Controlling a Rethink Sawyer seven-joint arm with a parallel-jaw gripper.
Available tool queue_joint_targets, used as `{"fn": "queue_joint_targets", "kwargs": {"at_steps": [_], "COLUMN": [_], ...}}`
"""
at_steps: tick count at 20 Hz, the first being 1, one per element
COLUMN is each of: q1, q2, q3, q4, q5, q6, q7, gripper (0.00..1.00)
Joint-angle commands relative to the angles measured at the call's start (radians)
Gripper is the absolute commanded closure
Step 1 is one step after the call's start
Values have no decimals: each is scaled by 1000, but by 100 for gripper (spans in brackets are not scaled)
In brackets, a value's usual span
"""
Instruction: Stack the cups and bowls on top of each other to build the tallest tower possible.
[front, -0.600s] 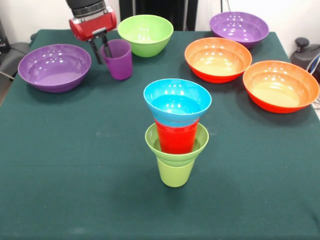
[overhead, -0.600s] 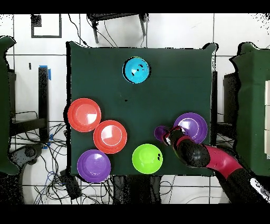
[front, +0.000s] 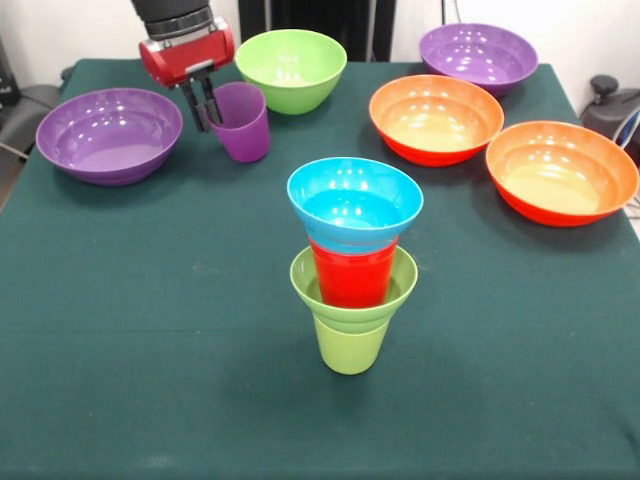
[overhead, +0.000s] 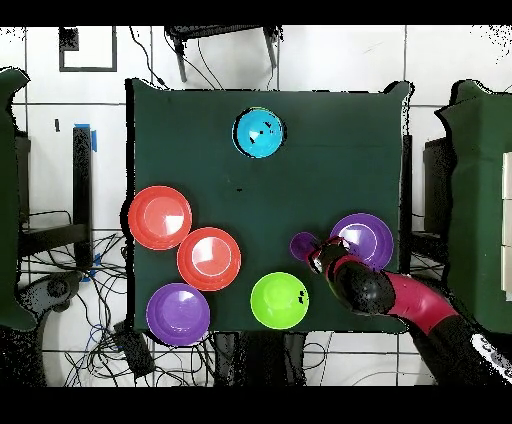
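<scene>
Tilted since a moment ago, the translucent purple cup hangs pinched by its rim in the gripper, needing carriage over to the tower mid-table.

Green table cloth; tiled floor — cables

In the front view the arm is cut off by the top edge, only its lowest part being shown. The foot of the red cup is hidden inside the small lime-green bowl, and its rim is covered by the small blue bowl. In the overhead view the tower is reduced to one blue disc, the pieces beneath being concealed. The purple cup is partly covered by the gripper.
</scene>
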Motion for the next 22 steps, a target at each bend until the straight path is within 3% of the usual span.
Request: {"fn": "queue_joint_targets", "kwargs": {"at_steps": [1, 6, 13, 22], "q1": [59, 70, 56, 72], "q2": [31, -17, -190, -288], "q3": [-30, -10, 74, 122], "q4": [-40, -15, 84, 121], "q5": [-65, -35, 69, 171], "q6": [-36, -3, 92, 160], "q7": [125, 135, 147, 142], "gripper": [100, 100, 100, 100]}}
